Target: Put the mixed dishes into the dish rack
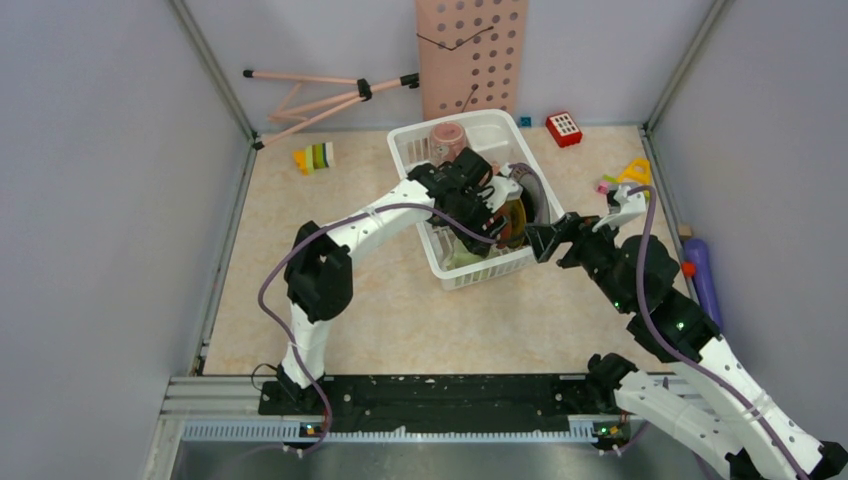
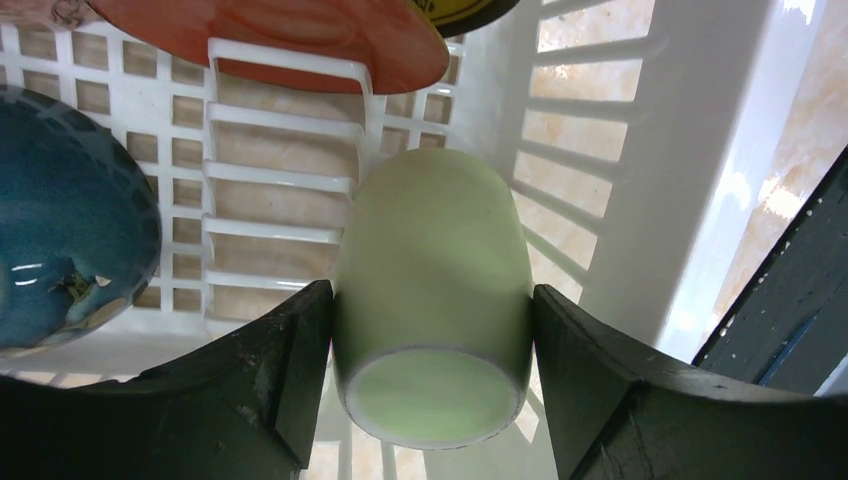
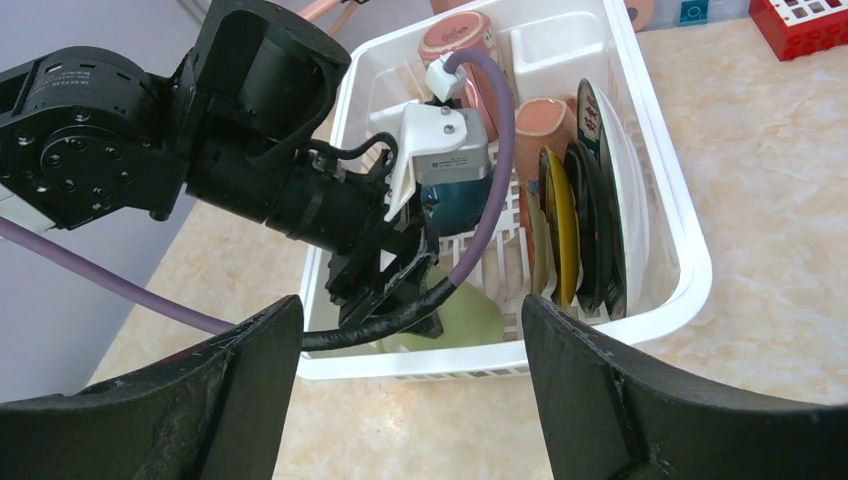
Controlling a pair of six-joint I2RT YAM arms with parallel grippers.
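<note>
The white dish rack stands at the back middle of the table. My left gripper reaches down into its near end, shut on a pale green mug that lies on its side just over the perforated floor. An orange-red saucer and a blue bowl sit beside it. In the right wrist view the rack holds a pink mug, a small pink cup and several upright plates. My right gripper is open and empty, just outside the rack's near right wall.
A pink holed pegboard leans on the back wall beside a folded tripod. Toy blocks lie left of the rack, a red block and a yellow toy to its right. A purple bottle lies by the right wall.
</note>
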